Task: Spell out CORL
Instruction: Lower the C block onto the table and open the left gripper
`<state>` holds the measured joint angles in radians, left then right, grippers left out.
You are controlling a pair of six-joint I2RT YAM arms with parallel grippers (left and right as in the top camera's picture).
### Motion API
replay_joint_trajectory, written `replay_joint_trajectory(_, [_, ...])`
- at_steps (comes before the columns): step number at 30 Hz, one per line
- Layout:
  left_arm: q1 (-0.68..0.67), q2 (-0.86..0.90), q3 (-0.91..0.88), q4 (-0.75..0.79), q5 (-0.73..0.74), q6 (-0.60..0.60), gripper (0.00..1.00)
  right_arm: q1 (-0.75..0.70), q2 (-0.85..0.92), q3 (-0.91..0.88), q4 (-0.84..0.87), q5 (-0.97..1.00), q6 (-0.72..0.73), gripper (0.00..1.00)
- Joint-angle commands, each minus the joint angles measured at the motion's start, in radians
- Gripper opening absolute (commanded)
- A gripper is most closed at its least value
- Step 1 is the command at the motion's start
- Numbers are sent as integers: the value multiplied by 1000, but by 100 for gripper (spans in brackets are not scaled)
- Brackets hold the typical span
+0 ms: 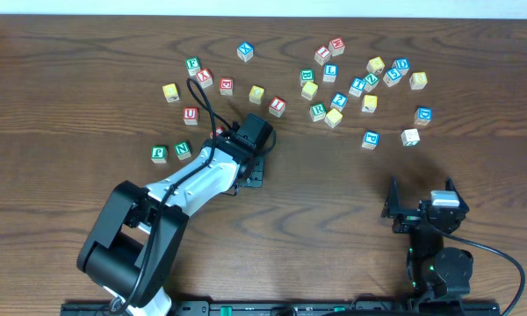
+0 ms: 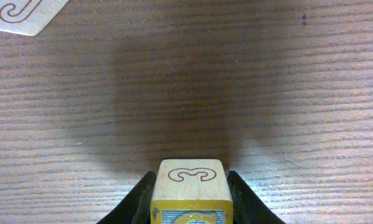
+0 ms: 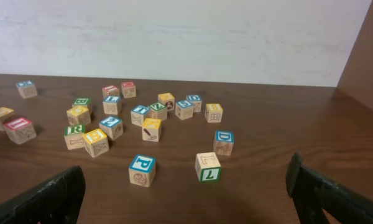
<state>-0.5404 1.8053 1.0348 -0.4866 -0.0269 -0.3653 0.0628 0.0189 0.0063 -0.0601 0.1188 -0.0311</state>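
Sitting nearest the front edge of the counter point(image 1: 334, 219), the right gripper point(image 1: 422, 195) stood spread wide with nothing between its fingers. A little farther in and to the left, the left gripper point(image 2: 189, 185) pinched a yellow-edged cube point(image 2: 189, 177) by its two sides. The cube's pale top face showed a brown outlined letter I could not read, and whether it touched the wood was unclear. Beyond both arms, the loose cubes point(image 1: 370, 139) lay scattered across the far half of the counter. The green R cube point(image 1: 317, 111) sat in the right-hand cluster, just beside a yellow cube point(image 1: 334, 118). The blue L cube point(image 1: 330, 72) lay farther back, near a green-topped cube point(image 1: 307, 77).
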Motion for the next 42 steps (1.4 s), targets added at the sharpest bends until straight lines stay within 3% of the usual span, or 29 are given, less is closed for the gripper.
replay_joint_trajectory(1, [0,16,24,-6,-6,9,7,-3,-1,-1,-4,-6,-8,99])
replay_joint_trajectory(4, [0,16,24,-9,-6,9,8,-3,-1,-1,-4,-6,-8,99])
replay_joint_trajectory(7, [0,16,24,-11,-3,9,27,-3,-1,-1,-4,-6,-8,99])
replay_joint_trajectory(23, [0,10,69,-59,-3,10,39,-3,-1,-1,-4,-6,-8,99])
replay_joint_trajectory(32, [0,10,69,-58,-3,10,40,-3,-1,-1,-4,-6,-8,99])
replay_joint_trajectory(34, [0,10,69,-58,-3,10,46,-3,-1,-1,-4,-6,-8,99])
replay_joint_trajectory(42, [0,10,115,-71,-3,18,54,-3,-1,-1,-4,-6,-8,99])
